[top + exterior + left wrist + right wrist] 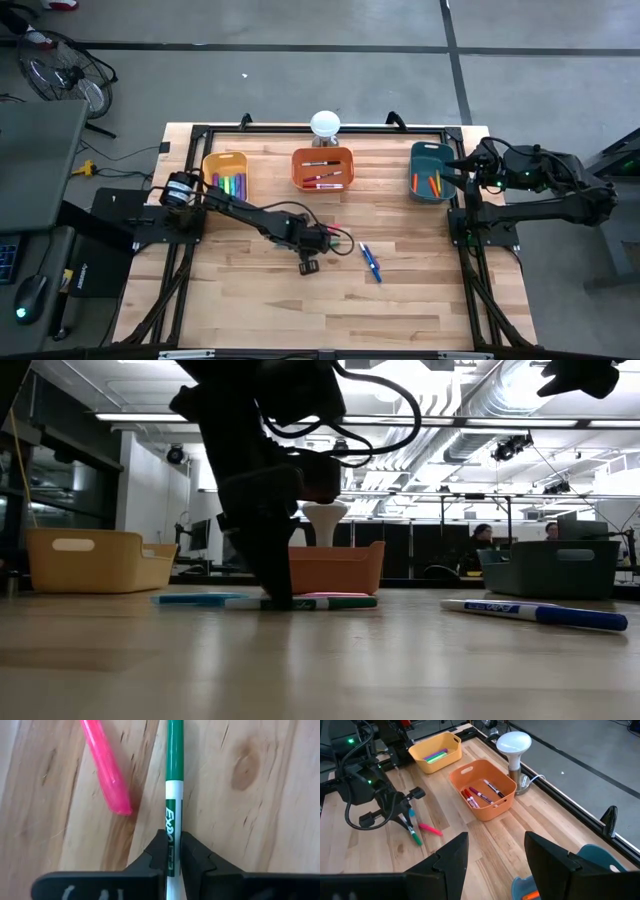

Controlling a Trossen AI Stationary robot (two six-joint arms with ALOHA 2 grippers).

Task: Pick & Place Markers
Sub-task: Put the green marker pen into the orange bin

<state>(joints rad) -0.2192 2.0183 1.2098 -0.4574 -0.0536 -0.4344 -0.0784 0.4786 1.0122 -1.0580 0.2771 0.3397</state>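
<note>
My left gripper [171, 840] is down at the middle of the table [260, 300], shut on a green-capped, white-bodied marker [174, 765] that lies on the wood. A pink marker [106, 767] lies just beside it, and a teal one [200, 598] lies flat close by. A blue marker [371, 263] rests on the table to the right of the gripper. My right gripper [495, 857] waits open, high above the teal bin [430, 170] at the table's right side, which holds orange and red markers. My left gripper pinches the green marker's white body [171, 820] between its two fingers, one on each side. The fingers [275, 585] come from above, pointing down, and lie across the marker. The marker lies flat on the table.
Three bins stand along the far edge: a yellow one [225, 175] with green and purple markers, an orange one [322, 168] with red and white markers, and the teal one. A white lamp [325, 124] stands behind the orange bin. The near half of the table is bare wood.
</note>
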